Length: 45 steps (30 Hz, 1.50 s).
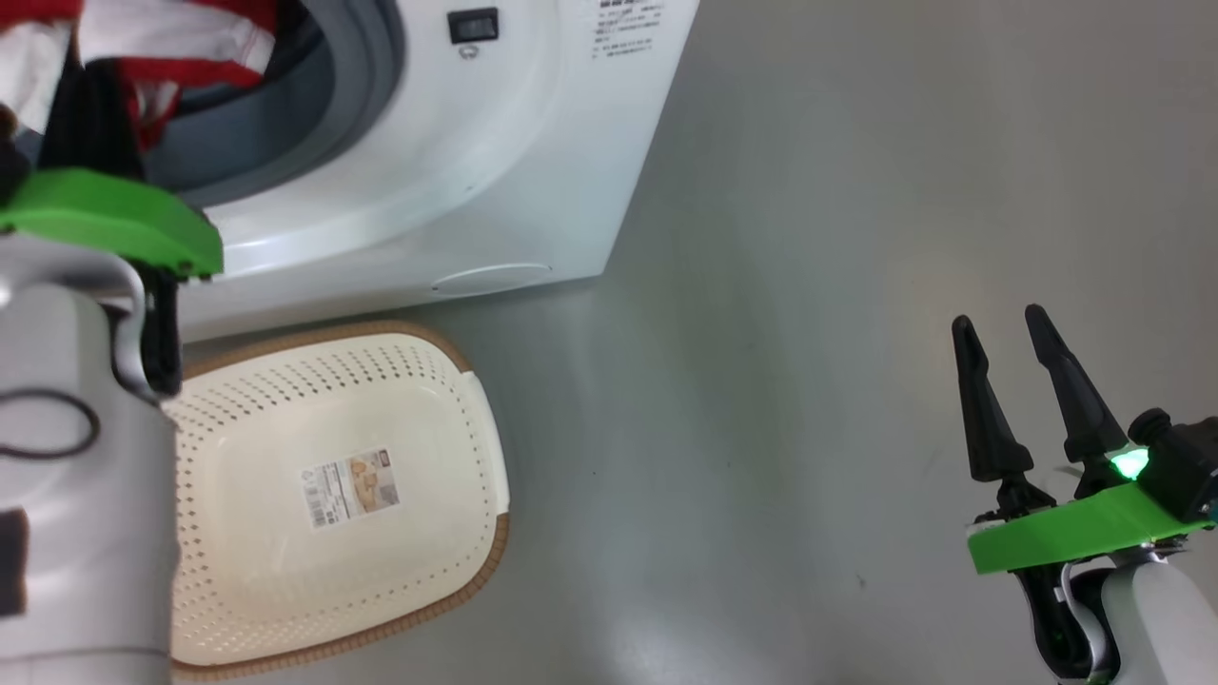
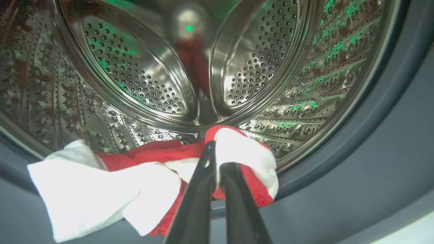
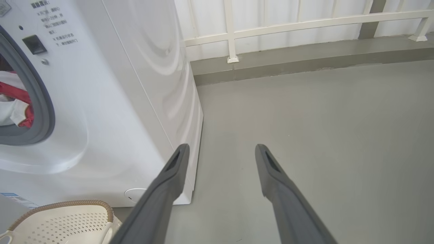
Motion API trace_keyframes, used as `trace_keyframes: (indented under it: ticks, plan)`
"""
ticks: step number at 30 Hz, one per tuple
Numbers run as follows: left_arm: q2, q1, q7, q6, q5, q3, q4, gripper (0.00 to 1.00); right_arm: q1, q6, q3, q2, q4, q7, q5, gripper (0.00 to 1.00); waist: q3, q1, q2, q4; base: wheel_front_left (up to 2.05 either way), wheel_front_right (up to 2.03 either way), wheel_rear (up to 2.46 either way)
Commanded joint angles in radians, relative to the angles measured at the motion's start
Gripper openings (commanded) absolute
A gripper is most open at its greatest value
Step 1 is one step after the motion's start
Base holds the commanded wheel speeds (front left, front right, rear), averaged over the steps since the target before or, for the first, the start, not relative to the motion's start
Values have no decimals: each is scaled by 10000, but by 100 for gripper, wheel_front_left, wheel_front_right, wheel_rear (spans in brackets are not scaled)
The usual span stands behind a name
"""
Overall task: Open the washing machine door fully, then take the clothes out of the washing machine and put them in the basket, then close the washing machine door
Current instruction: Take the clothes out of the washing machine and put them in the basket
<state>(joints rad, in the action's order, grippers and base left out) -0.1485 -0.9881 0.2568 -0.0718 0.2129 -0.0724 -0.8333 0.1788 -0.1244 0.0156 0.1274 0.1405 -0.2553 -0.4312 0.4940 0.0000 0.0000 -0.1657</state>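
Observation:
The washing machine stands open; its door is out of view. Red and white clothes lie bunched at the drum's front lip, over the grey rubber ring. My left gripper is shut on the clothes, its fingers pinching a red and white fold. From the head, the left gripper reaches into the opening among the clothes. The cream basket sits on the floor below the opening, holding just its paper label. My right gripper hangs open and holds nothing, far right over bare floor.
The steel drum is behind the clothes. In the right wrist view, the open right gripper points past the washing machine's corner toward a white railing and a low kerb. The basket's rim shows lower left.

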Motion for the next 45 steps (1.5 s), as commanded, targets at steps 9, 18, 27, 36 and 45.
trace_keyframes:
  ticks: [9, 18, 27, 36, 45]
  plan:
    - [517, 2373, 49, -373, -232, -1126, 3034, 0, -607, -63, -84, 247, -105, -65, 65, 100, -797, 0, 0, 613, 0, 0, 0]
    - [921, 3745, 49, -543, -261, -1544, 5383, 0, -802, -63, -170, 221, -95, -65, 98, 100, -1097, 0, 0, 830, 0, 0, 0]
    - [977, 4148, 49, -576, -4, -1500, 7273, 0, -835, -63, -172, 239, -110, -65, 88, 100, -1136, 0, 0, 962, 0, 0, 0]
    - [981, 4974, 49, -330, 231, -963, 9188, 0, -846, -63, -180, 223, -139, -65, 54, 100, -1089, 0, 0, 989, 0, 0, 0]
    - [982, 5673, 49, 11, 372, -863, 7835, 0, -700, -63, -139, 173, -183, -65, 34, 100, -859, 0, 0, 923, 0, 0, 0]
